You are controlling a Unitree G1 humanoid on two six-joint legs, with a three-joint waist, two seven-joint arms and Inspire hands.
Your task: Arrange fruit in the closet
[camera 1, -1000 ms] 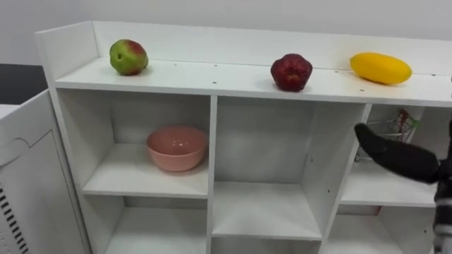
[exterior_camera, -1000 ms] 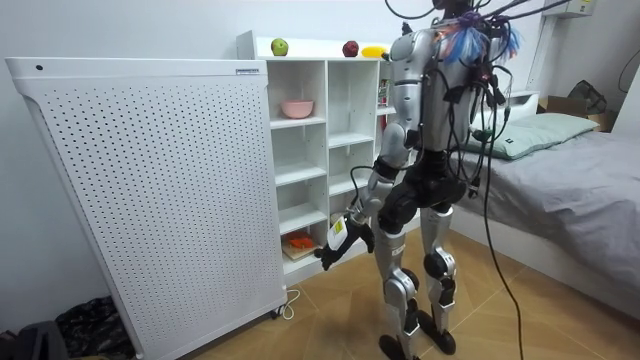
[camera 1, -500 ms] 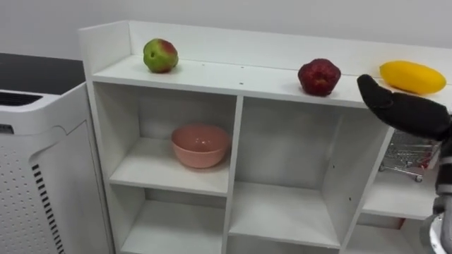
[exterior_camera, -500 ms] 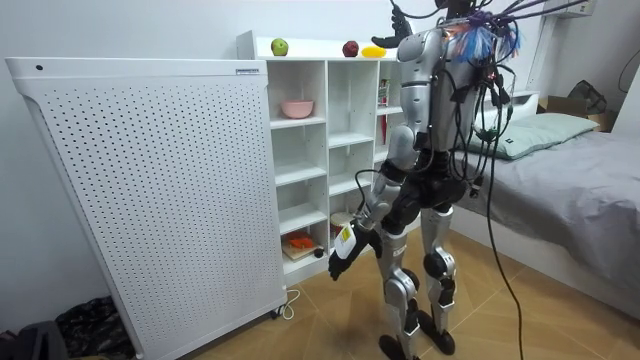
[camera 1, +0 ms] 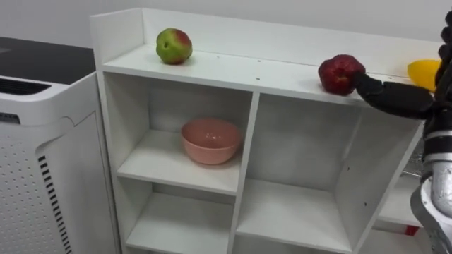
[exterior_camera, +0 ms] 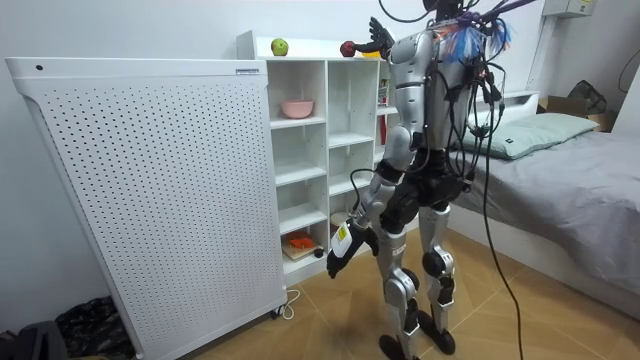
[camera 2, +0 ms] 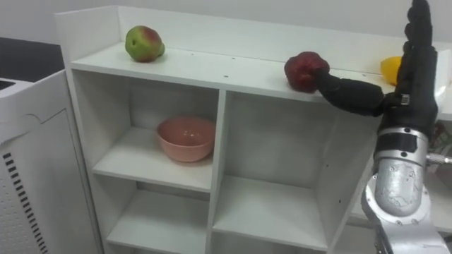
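red fruit (camera 2: 304, 70): dark, lumpy, glossy, on closet (camera 2: 212, 68) top | right hand (camera 2: 414, 85): fingers straight, thumb close to fruit | left hand (exterior_camera: 338, 252): hanging low, grip unreadable

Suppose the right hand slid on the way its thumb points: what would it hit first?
The red fruit on the closet top; the thumb of the right hand looks almost on it, depth unclear.
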